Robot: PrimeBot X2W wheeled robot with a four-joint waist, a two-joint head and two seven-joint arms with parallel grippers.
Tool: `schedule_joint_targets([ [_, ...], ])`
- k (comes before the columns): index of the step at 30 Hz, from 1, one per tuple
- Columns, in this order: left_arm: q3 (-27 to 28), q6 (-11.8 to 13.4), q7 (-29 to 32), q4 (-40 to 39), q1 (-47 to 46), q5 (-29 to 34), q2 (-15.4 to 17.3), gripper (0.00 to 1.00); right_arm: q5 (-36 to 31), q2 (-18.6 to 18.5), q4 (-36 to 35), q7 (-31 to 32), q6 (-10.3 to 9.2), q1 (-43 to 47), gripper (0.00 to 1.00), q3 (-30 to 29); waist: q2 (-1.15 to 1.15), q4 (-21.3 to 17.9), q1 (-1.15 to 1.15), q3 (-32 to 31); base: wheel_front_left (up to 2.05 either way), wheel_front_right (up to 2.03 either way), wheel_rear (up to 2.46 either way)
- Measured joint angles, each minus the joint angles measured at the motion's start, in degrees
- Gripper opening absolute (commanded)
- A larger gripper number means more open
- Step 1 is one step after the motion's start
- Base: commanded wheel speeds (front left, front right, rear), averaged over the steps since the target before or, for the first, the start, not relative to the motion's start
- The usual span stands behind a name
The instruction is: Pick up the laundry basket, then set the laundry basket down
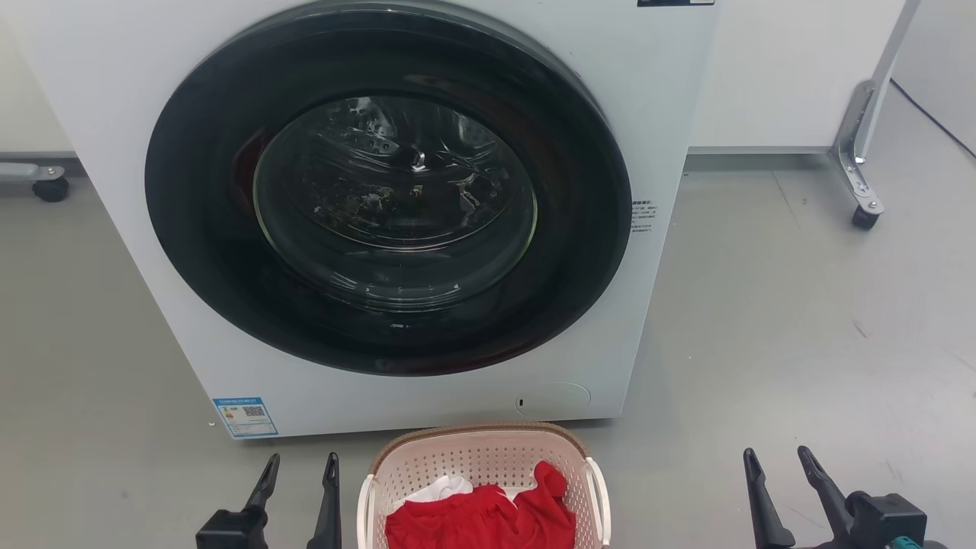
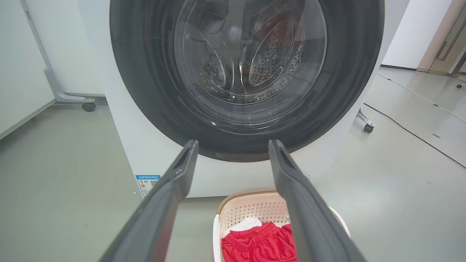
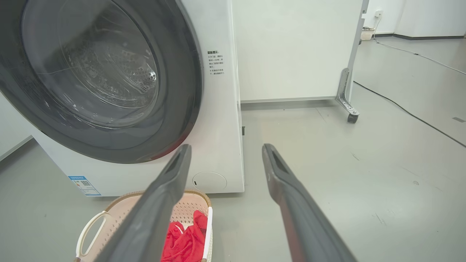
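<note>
Since only a few clothes (image 1: 480,518) are held in it, the basket (image 1: 473,460), set on the floor (image 1: 762,305) before the washing machine (image 1: 656,91), is judged light, stiff and best taken by its white side handles (image 1: 599,488). The left gripper (image 1: 303,461) and right gripper (image 1: 777,455) are spread open, empty, flanking it.
</note>
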Motion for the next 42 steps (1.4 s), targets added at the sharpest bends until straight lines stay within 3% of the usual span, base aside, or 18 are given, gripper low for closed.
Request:
schedule_joint_targets([
  [23, 0.29, 0.48, 0.0, 2.86, -0.27, 0.07, -0.49, 1.0, -0.01, 0.37, 1.53, -0.01, 0.11, -0.02, 1.0, -0.2, 0.0, -0.11, 0.01, 0.38, 0.0, 0.0, 0.0],
  [42, -1.83, -0.54, 2.26, 9.33, -4.47, 0.16, -1.7, 1.0, -0.08, 2.09, 6.62, 1.36, 2.24, -5.35, 1.0, 2.13, 0.0, -0.71, 0.01, 5.25, 0.0, 0.0, 0.0],
])
